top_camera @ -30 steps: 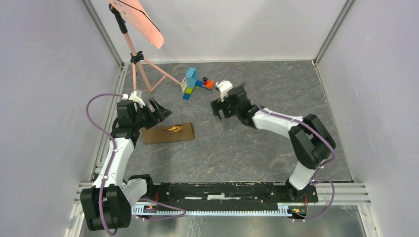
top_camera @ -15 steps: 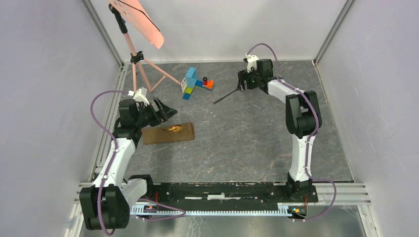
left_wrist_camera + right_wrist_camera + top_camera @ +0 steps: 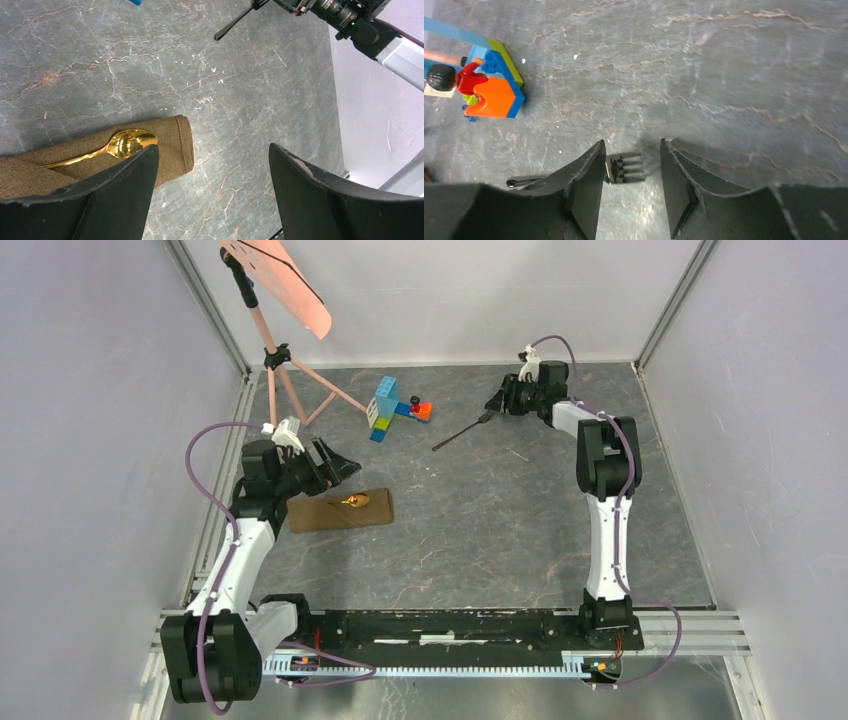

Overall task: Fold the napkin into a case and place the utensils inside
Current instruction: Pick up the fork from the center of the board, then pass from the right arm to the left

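**Jaws straddle the fork**

The right gripper's [image 3: 631,150] jaws, half spread, flank the fork's [image 3: 626,169] tines on the far tabletop [image 3: 724,75], seemingly lined up to pinch it. The left gripper [image 3: 214,150] hangs wide open over the folded brown napkin [image 3: 175,145], where the gold spoon [image 3: 127,142] lies.

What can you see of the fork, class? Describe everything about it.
The fork is thin, dark and looks like metal, with a slim straight handle and short tines. It lies flat on the grey marbled table, toward the far side, right of the toy blocks, with its handle pointing near-left. Its tines sit between the fingers of the open right gripper, which straddles them. Whether the fingers touch it cannot be told.
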`<state>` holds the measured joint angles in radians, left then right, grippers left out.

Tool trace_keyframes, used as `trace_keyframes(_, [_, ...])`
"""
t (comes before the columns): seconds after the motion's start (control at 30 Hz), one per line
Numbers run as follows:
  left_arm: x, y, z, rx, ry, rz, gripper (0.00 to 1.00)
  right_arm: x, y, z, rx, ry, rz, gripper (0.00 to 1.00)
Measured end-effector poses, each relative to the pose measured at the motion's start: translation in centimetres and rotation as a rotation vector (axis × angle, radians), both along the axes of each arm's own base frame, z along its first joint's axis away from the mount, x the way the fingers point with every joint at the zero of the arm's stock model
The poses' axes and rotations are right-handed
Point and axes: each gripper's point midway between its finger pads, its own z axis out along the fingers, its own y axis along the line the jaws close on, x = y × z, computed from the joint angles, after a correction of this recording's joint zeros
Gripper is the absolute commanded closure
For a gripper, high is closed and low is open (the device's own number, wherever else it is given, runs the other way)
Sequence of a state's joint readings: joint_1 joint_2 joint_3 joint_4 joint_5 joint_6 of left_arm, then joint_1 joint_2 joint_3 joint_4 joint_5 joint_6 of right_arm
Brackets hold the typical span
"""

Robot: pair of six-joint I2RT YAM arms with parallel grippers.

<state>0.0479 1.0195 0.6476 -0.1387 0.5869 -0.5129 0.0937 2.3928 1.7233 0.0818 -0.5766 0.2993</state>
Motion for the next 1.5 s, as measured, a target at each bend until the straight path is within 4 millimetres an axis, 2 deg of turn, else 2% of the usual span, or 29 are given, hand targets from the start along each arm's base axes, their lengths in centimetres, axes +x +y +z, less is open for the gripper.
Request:
trace_keyframes(0.2, [0.1,-0.1,0.1,-0.001,-0.007,-0.002,0.14,0.5,1.4,-0.5,0.093,0.027,0.039,0.79])
trace_keyframes(0.3, [0.0,-0.2,-0.1,-0.002,-0.007,-0.008,0.14,-0.4,1.7,-0.9,0.117,0.05,0.046,0.91])
trace_keyframes(0.4, [-0.2,-0.4,-0.3,-0.009,0.0,-0.021,0.13,-2.3,1.7,-0.7,0.147,0.079,0.036,1.0])
trace_keyframes(0.57, [-0.3,-1.6,-0.5,-0.024,0.001,-0.071,0.12,-7.9,1.3,1.8,0.213,0.114,-0.03,1.0])
trace_keyframes(0.63, [-0.5,-3.1,-0.7,-0.039,0.01,-0.122,0.11,-11.6,0.9,3.2,0.248,0.107,-0.085,1.0])
trace_keyframes(0.73, [-1.4,-6.4,-1.1,-0.095,0.038,-0.206,0.09,-16.6,0.8,5.0,0.299,0.066,-0.165,1.0])
trace_keyframes(0.83, [-3.1,-10.4,-1.7,-0.174,0.056,-0.273,0.08,-20.7,2.3,6.5,0.366,0.028,-0.19,1.0])
trace_keyframes(0.9, [-3.9,-12.1,-1.8,-0.21,0.072,-0.294,0.08,-22.8,3.7,7.2,0.42,0.016,-0.182,1.0])
trace_keyframes(1.0, [-3.8,-13.2,-1.3,-0.241,0.064,-0.288,0.09,-25.0,5.7,8.1,0.491,0.008,-0.157,1.0])
trace_keyframes(1.13, [-3.0,-13.2,-0.2,-0.293,0.053,-0.211,0.09,-26.8,6.0,9.3,0.554,-0.033,-0.195,1.0])
trace_keyframes(1.27, [-3.9,-13.0,0.8,-0.35,0.053,-0.123,0.06,-27.1,5.9,11.5,0.585,-0.115,-0.237,1.0])
trace_keyframes(1.37, [-4.1,-11.7,1.8,-0.356,0.043,-0.013,0.01,-27.0,6.2,12.4,0.593,-0.15,-0.25,1.0])
trace_keyframes(1.5, [-3.8,-9.7,3.2,-0.39,0.004,0.119,0.01,-26.9,6.7,13.0,0.603,-0.164,-0.269,1.0])
